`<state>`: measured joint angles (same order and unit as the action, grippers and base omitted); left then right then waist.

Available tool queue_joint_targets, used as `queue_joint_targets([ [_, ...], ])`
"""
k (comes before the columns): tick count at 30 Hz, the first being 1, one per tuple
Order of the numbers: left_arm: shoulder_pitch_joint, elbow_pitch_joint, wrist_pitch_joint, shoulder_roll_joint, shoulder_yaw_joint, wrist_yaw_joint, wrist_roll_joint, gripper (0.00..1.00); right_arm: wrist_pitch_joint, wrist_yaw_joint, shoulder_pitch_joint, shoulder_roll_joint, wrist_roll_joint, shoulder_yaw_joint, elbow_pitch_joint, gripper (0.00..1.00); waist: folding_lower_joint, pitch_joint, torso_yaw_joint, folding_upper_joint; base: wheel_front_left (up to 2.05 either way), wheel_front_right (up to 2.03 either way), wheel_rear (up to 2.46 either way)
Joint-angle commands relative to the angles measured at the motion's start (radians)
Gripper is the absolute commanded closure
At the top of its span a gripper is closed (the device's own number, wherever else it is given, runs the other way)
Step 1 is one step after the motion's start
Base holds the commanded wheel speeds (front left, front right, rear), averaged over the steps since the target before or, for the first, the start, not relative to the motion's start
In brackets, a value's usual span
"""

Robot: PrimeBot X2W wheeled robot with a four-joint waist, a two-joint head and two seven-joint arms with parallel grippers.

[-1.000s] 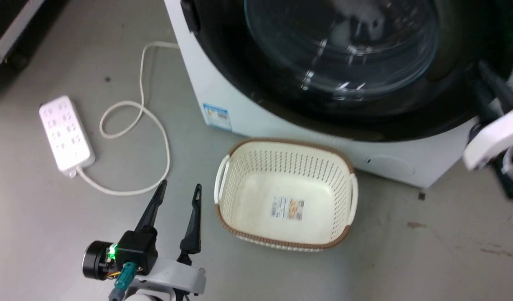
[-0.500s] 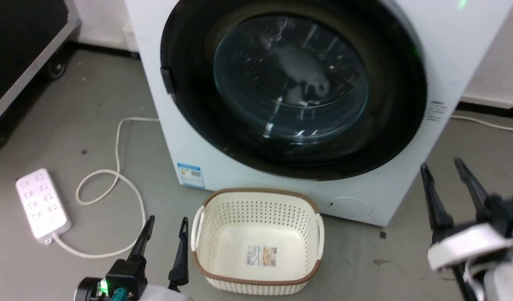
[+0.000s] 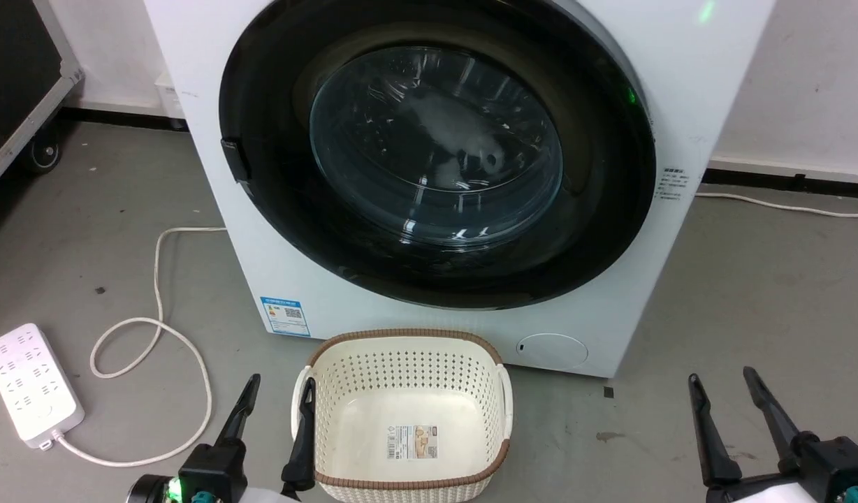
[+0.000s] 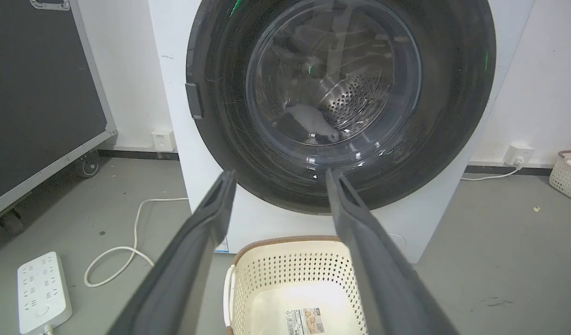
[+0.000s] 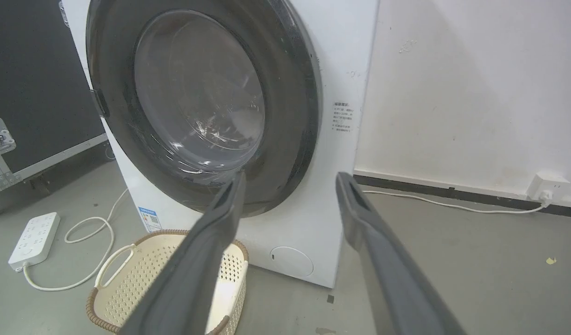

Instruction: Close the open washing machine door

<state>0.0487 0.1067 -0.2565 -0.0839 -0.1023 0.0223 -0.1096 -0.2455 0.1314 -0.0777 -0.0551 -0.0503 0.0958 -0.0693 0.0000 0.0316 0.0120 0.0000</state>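
The washing machine door [image 3: 436, 147], with its wide black rim and glass bowl, lies flush against the front of the white washing machine [image 3: 275, 279]. My left gripper [image 3: 280, 383] is open at the lower left, beside the basket and well short of the washer. At the lower right my right gripper [image 3: 721, 377] is open over bare floor, apart from the machine. The left wrist view looks between the open left gripper [image 4: 281, 173] at the door [image 4: 332, 83], with the steel drum behind the glass. The right wrist view has the open right gripper [image 5: 292, 177] before the door [image 5: 197, 93].
A cream perforated basket [image 3: 408, 349] stands on the floor right before the washer. A white power strip [image 3: 27, 384] and its looped cable [image 3: 156, 328] lie at the left. A black wheeled case [image 3: 17, 70] stands at the far left. A wall socket [image 5: 548, 184] is at the right.
The head camera has drawn back and risen, so more of the washer shows. My right gripper has come away from the door's right rim down to the lower right.
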Motion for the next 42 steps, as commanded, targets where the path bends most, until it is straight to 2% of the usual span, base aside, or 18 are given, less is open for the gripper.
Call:
queue_joint_targets([
  [1,0.011,0.005,-0.005,0.000,0.002,0.007,0.005,0.00,-0.008,-0.001,-0.014,0.005,-0.008,-0.002,-0.007,0.00,0.0000,0.000,0.002,0.0000,0.00,0.00,0.00],
  [6,0.007,0.012,-0.005,0.002,0.002,0.013,0.006,0.00,-0.010,-0.001,-0.009,0.005,-0.012,0.000,-0.015,0.00,0.0000,-0.001,0.002,0.0000,0.00,0.00,0.00],
  [7,0.000,0.011,0.001,0.001,-0.001,0.008,0.001,1.00,-0.001,0.000,0.000,0.000,-0.007,-0.001,-0.014,1.00,0.0001,-0.001,0.003,0.0000,0.00,0.00,0.00],
  [42,-0.013,-0.021,0.071,0.010,0.026,0.000,0.030,1.00,0.066,0.000,0.021,0.002,0.009,-0.027,0.008,1.00,0.0000,-0.010,-0.001,0.0000,0.00,0.00,0.00],
])
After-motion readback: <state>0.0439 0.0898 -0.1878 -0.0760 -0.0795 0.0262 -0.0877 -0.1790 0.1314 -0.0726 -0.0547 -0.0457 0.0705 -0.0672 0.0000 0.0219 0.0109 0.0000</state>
